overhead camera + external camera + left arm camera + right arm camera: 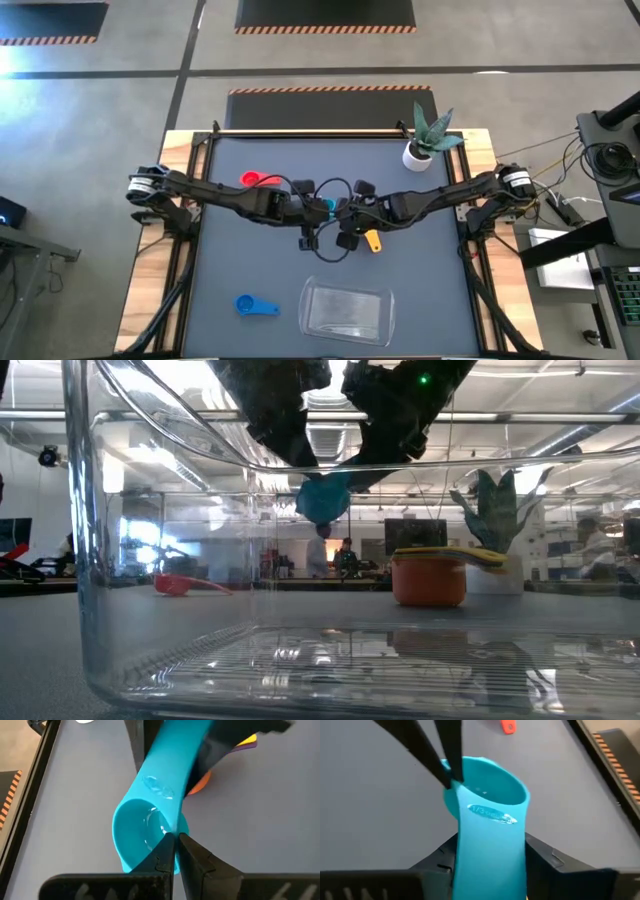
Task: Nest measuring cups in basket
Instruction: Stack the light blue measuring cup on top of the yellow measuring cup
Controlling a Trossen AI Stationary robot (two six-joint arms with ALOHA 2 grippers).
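Note:
Both arms meet over the middle of the table, and a teal measuring cup (328, 208) hangs between them, lifted clear (323, 500). My left gripper (175, 836) is shut on its bowl and my right gripper (490, 855) is open around its handle. An orange cup (430, 580) stands on the table with a yellow cup (445, 552) nested in it, handle sticking out (373, 240), and a purple one (240, 747) between them. The red cup (255, 180) lies toward the far left and the blue cup (255, 305) near the front. The clear basket (347, 310) sits at the near edge. No green cup shows. My left gripper pinches the teal cup's bowl wall at the rim (162, 832), on the side by the handle, one finger inside the bowl and one outside. My right gripper has the cup's flat handle (490, 845) between its two open fingers, one on each long edge, the fingers lying along the handle. The cup is clear of the table.
A white pot with a spiky plant (420, 150) stands at the far right corner. The dark mat (250, 250) has bare room left of the basket and around the blue cup. A black frame rail (47, 765) borders the mat.

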